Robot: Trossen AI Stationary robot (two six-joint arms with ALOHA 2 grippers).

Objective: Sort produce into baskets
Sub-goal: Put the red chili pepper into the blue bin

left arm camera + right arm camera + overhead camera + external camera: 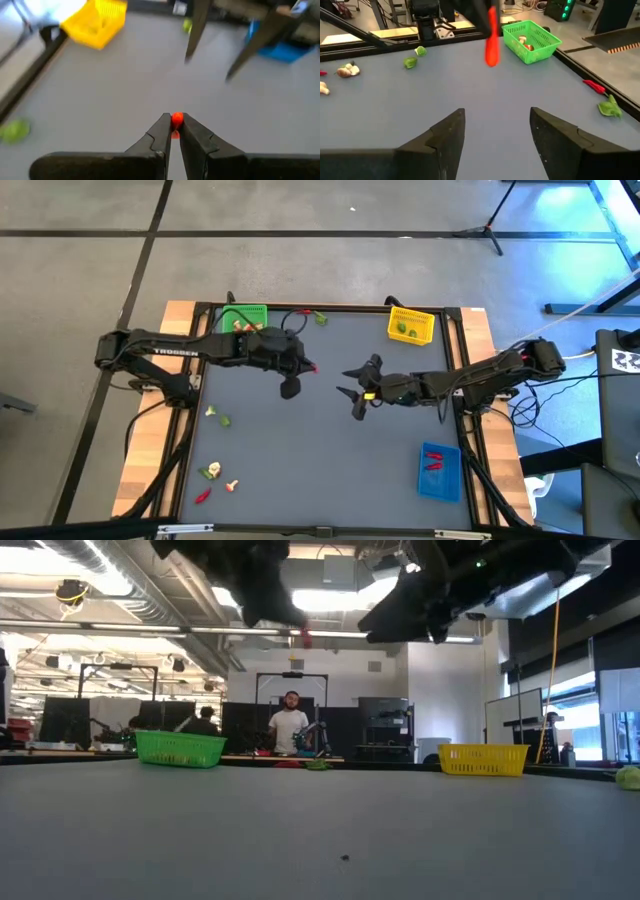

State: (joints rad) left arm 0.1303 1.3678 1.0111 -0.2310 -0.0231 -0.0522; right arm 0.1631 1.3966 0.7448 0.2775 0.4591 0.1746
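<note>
Red chili [176, 119] pinched between left gripper [172, 131] jaws, above table [320, 430].

Three baskets [246, 316] — perhaps a dozen produce pieces [211, 412] — two grippers [306, 367].

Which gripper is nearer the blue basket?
Right. The right gripper, open, hovers over the table's middle, up and left of the blue basket in the high view. The left gripper, shut on a red chili, is farther left.
</note>
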